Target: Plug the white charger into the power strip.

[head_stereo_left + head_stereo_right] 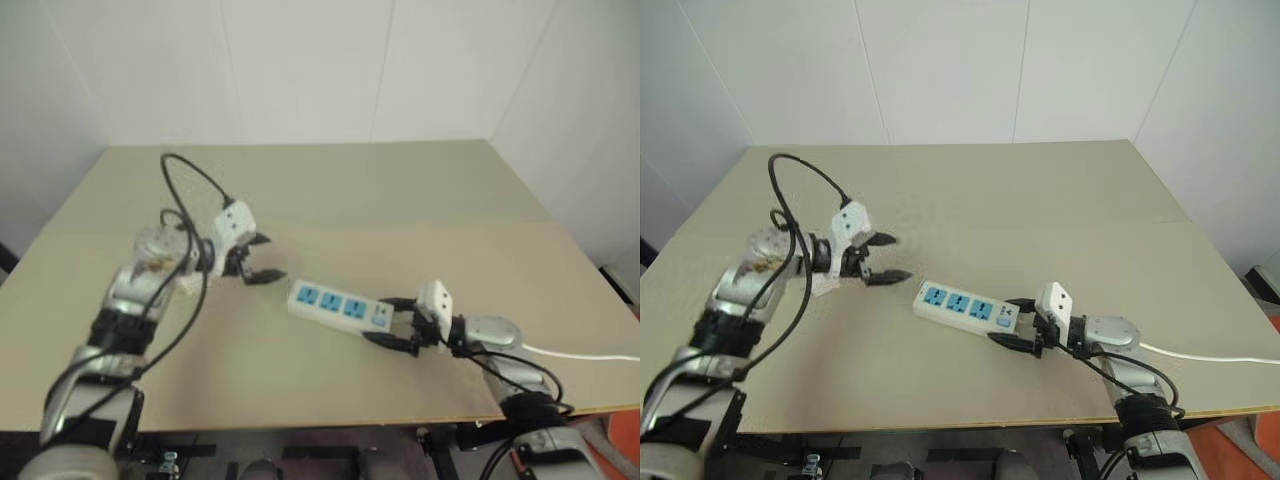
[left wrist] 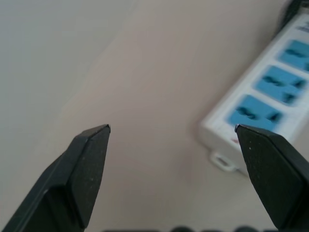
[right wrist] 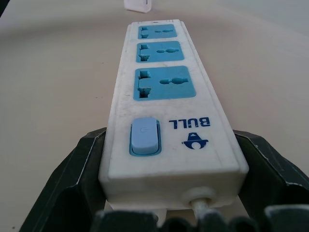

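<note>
Right gripper (image 3: 169, 159) clamping power strip (image 3: 166, 96) marked BULL, left gripper (image 2: 171, 133) wide open, empty.

Both eye views look from above, forward and down on the table (image 1: 330, 200). Each wrist view looks very near along its jaws; all share the power strip (image 3: 164, 96).

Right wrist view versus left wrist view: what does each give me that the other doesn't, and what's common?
Right wrist view: the switch and cable end of the strip, with the right hand clamped on both sides of that end; past the far end, a small white thing, likely the charger. Left wrist view: the left hand, open and empty, above the table, and the mounting tab on the strip's far end. Both: the strip with its blue sockets, lying on the table.
</note>
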